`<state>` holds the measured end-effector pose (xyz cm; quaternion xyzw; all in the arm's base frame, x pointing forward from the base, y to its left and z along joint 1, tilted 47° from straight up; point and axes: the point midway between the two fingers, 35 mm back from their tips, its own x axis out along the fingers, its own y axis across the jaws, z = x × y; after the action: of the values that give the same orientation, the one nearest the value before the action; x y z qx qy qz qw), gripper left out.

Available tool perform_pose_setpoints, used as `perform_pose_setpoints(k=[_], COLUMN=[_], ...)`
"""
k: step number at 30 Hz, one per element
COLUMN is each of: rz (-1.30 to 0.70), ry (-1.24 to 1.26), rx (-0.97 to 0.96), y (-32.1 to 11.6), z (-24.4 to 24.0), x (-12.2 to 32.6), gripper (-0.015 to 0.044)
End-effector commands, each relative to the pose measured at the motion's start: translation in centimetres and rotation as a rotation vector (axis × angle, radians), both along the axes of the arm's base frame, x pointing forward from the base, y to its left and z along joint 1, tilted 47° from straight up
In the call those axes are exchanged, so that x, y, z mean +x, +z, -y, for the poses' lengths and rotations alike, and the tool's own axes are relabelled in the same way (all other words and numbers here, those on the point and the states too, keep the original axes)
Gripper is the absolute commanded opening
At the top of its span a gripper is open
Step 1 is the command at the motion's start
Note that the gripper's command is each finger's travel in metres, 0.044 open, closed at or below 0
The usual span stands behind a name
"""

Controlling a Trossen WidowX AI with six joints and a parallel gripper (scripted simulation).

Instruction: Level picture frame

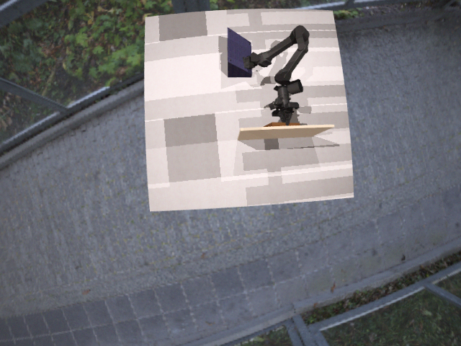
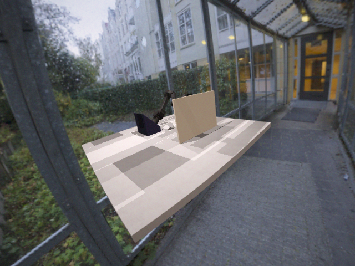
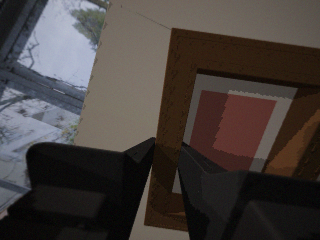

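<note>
The picture frame (image 1: 273, 124) (image 3: 240, 53) is brown wood with a pale mat and a red picture. It is on the arm's side of the upright beige wall panel (image 1: 282, 132) (image 2: 194, 117) (image 3: 132, 75). My gripper (image 1: 287, 123) (image 3: 166, 144) is shut on the frame's left side bar, low on that bar in the wrist view. That view is itself tilted, and the frame's right part is cut off, so I cannot tell how level it is. The screw and notched strip are hidden. In the exterior view the panel hides the frame and gripper.
A dark blue wedge-shaped block (image 1: 238, 55) (image 2: 146, 124) stands on the table (image 1: 186, 81) (image 2: 172, 185) at the arm's far end. The arm (image 1: 297, 40) (image 2: 163, 107) bends between the block and the panel. Patchy shadows cross the table.
</note>
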<state>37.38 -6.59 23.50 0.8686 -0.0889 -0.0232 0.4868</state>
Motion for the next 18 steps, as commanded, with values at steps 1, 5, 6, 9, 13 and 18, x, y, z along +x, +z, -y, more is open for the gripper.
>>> perform_pose_setpoints(k=[1,5,6,9,13,18], rz=[0.005,0.005,0.005,0.005,0.005,0.003], ry=[-0.002,-0.002,-0.002,-0.002,-0.002,0.002], rx=[0.003,0.003,0.003,0.004,0.004,0.001], y=[0.03,-0.06,-0.08,-0.16,-0.26,-0.29], z=[0.06,-0.01,-0.02,-0.08,-0.16,-0.24], x=[-0.02,0.0,0.0,0.02,0.04,0.06], gripper=[0.0,0.0,0.0,0.0,0.0,0.0])
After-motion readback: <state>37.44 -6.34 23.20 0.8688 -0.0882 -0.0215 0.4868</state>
